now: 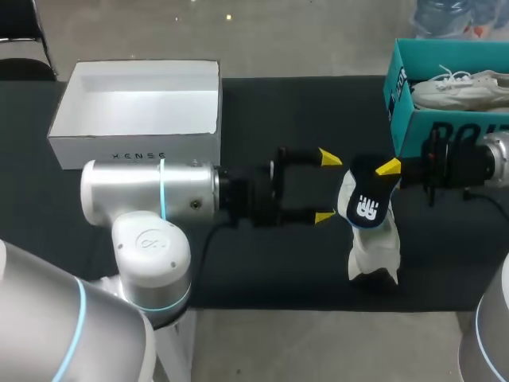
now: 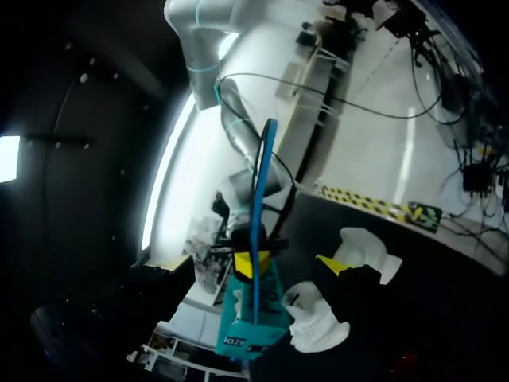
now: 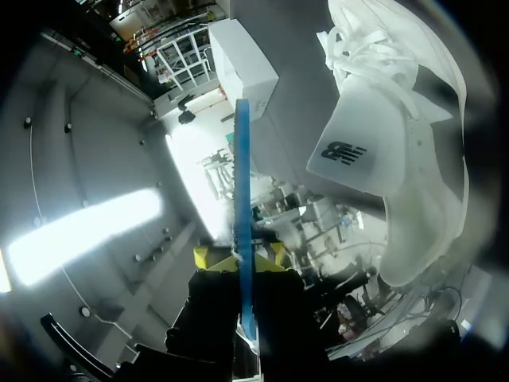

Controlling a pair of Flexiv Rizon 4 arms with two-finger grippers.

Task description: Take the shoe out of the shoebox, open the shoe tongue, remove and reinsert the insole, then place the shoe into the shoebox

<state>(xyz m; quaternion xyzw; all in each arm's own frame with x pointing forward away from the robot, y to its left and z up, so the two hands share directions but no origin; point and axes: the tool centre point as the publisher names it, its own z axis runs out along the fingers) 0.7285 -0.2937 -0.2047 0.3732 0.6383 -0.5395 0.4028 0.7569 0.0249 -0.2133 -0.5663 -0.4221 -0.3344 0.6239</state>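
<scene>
Black-draped desk (image 1: 262,103); rigid teal cardboard shoebox (image 1: 413,127) at 2 o'clock. Soft white shoe (image 1: 374,255), upright at 4 o'clock, may topple if nudged. Thin, flexible dark insole (image 1: 366,203), pinched by the right end effector (image 1: 386,170), could buckle on reinsertion. Left end effector (image 1: 327,187) gapes, empty.

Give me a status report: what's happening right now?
Left gripper open, empty, beside insole. Right gripper shut on insole. Shoe on table, outside teal box; another shoe inside.

Shoe (image 1: 460,86) in shoebox (image 1: 455,132), insole (image 1: 366,205) left
</scene>
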